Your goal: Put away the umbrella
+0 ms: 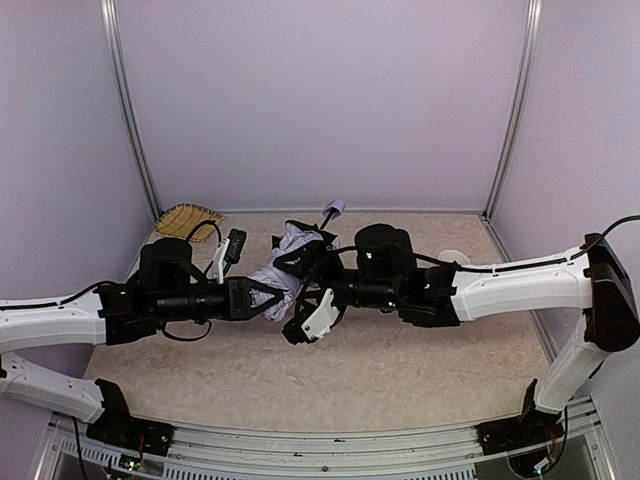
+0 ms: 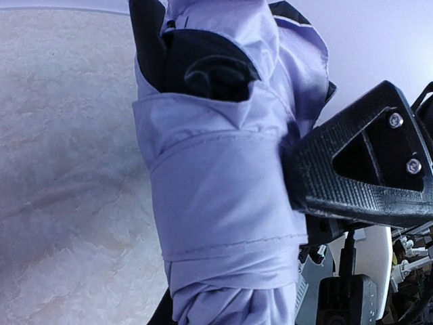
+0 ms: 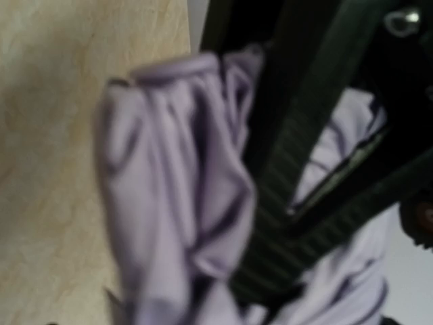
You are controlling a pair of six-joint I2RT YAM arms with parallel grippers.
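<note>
The umbrella (image 1: 290, 255) is a bundled roll of lavender fabric with black folds, held up above mid-table with its small handle (image 1: 335, 208) pointing to the back. My left gripper (image 1: 268, 297) comes in from the left and is shut on the roll. In the left wrist view the umbrella (image 2: 216, 189) fills the frame, a fabric strap (image 2: 223, 169) wrapped around it. My right gripper (image 1: 305, 290) reaches in from the right, its jaws wide open on either side of the bundle. The right wrist view is blurred: umbrella (image 3: 169, 189) folds and a black ribbed finger (image 3: 277, 223) across them.
A yellow woven piece (image 1: 188, 218) lies at the back left corner. A pale cup (image 1: 452, 257) peeks out behind my right arm. Lavender walls close off the table (image 1: 330, 390) at the back and on both sides.
</note>
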